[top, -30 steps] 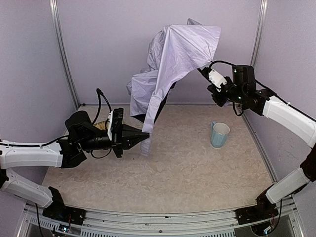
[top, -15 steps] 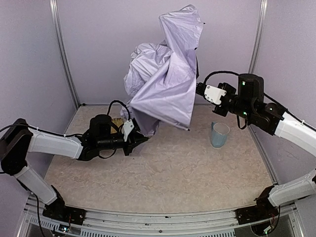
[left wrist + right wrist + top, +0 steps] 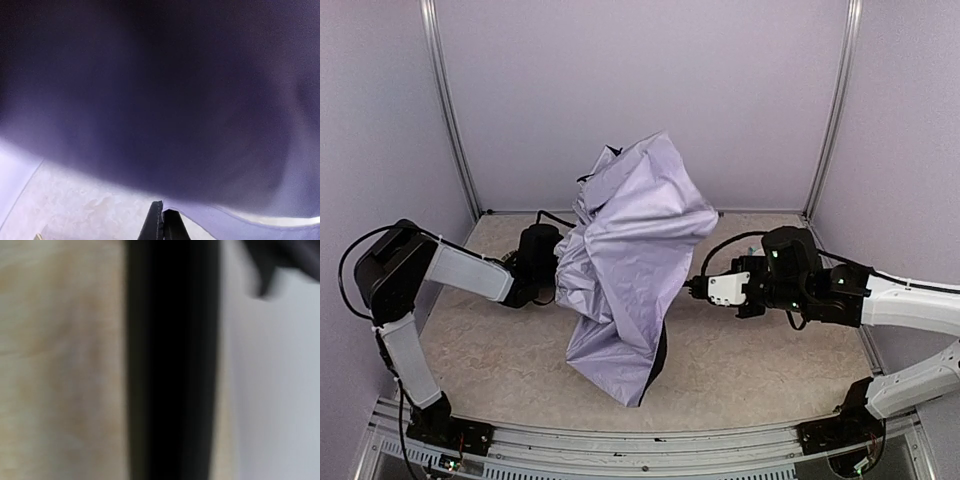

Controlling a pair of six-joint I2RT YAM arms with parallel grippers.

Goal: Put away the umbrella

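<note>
The pale lavender-grey fabric umbrella (image 3: 630, 260) hangs crumpled in the air over the middle of the beige desk (image 3: 750, 360). Its lower folds hang down and a dark inner side shows at the bottom edge.

The left hand (image 3: 163, 222) is buried behind the fabric in the top view. In its own wrist camera the two black fingers (image 3: 156, 220) stand pressed together, just under a pale hem of the cloth. Whether cloth is pinched between them cannot be told.

The right hand (image 3: 694, 287) is at the right side of the umbrella, touching or nearly touching the fabric. Its wrist view is blurred, so its opening cannot be told.
</note>
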